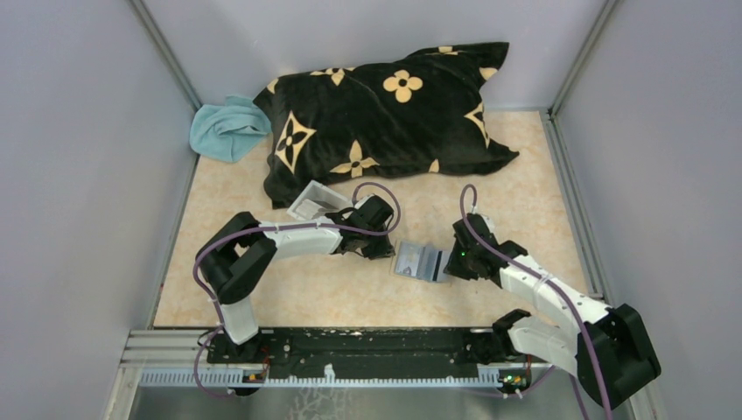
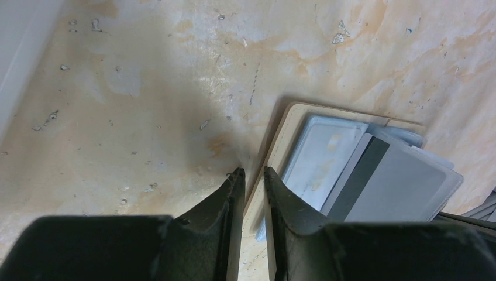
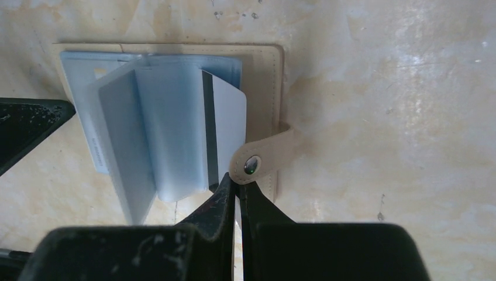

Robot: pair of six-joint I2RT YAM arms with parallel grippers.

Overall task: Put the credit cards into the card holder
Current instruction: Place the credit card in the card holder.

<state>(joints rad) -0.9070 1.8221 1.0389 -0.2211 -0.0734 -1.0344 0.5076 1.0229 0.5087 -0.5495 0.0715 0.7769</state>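
Observation:
The tan card holder (image 1: pixel 420 261) lies open on the table between my two grippers. In the left wrist view it (image 2: pixel 286 132) holds a light blue card (image 2: pixel 321 158) and a grey card with a black stripe (image 2: pixel 398 187) among its grey pockets. My left gripper (image 2: pixel 250 171) is nearly closed astride the holder's left edge; it also shows in the top view (image 1: pixel 378 248). In the right wrist view the striped card (image 3: pixel 228 126) stands tilted in the pockets. My right gripper (image 3: pixel 238 182) is closed at the holder's snap tab (image 3: pixel 257 161); it also shows in the top view (image 1: pixel 457 261).
A clear shallow tray (image 1: pixel 313 201) stands just behind my left arm. A black pillow with tan flowers (image 1: pixel 385 114) fills the back of the table, with a light blue cloth (image 1: pixel 226 129) at its left. Grey walls close in both sides.

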